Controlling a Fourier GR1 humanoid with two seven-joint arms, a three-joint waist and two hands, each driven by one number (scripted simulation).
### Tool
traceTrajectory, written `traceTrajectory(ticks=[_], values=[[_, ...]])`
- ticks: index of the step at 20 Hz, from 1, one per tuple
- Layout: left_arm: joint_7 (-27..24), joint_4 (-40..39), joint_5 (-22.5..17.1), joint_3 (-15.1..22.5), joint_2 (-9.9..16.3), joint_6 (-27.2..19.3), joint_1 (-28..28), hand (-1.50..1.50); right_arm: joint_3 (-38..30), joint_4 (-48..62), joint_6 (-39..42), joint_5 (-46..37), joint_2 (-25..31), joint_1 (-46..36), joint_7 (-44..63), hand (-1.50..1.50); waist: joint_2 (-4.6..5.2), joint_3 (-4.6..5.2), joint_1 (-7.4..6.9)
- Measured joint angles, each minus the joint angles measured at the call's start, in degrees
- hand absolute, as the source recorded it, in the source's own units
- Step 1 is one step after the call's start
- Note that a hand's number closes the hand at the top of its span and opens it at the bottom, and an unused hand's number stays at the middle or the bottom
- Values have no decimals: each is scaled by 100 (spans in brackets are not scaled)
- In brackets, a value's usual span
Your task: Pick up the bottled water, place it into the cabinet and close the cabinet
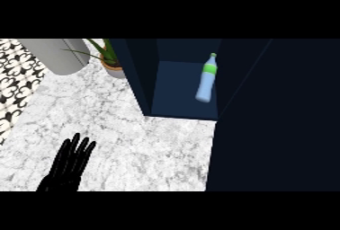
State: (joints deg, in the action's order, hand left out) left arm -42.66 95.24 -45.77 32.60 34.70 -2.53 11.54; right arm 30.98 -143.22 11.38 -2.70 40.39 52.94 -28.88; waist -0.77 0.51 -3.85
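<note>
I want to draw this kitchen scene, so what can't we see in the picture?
- Right robot hand: in no part of the head view; the dark cabinet door fills that side.
- Left robot hand: wrist and forearm cut off by the lower edge.
- Potted plant: partly hidden behind the cabinet's side wall.
- Bottled water: its label is too small to read.

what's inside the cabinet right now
The bottled water stands inside the open cabinet, on its blue floor near the right side. Nothing else shows in there. The large dark panel on the right, likely the door, covers whatever lies behind it.
</note>
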Motion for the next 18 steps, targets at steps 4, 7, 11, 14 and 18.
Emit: traceTrajectory(ticks=[4, 7, 11, 14, 18], values=[[-230, 149, -151, -278, 455, 434, 383, -150, 370, -21, -214, -11, -93, -389, 435, 150, 43, 6, -34], [-330, 223, -309, -505, 790, 787, 584, -150, 549, -34, -317, 3, -147, -733, 762, 150, 86, 10, -104], [-446, 255, -372, -668, 1110, 1160, 803, -150, 706, -24, -331, 37, -220, -1369, 1220, 150, 131, 12, -230], [-507, 230, -428, -781, 1278, 1395, 876, -150, 749, 2, -248, 55, -250, -2003, 1560, 150, 158, 20, -343], [-588, 166, -485, -901, 1451, 1660, 975, -150, 732, 30, -176, 97, -305, -2714, 1947, 150, 172, 41, -484]])
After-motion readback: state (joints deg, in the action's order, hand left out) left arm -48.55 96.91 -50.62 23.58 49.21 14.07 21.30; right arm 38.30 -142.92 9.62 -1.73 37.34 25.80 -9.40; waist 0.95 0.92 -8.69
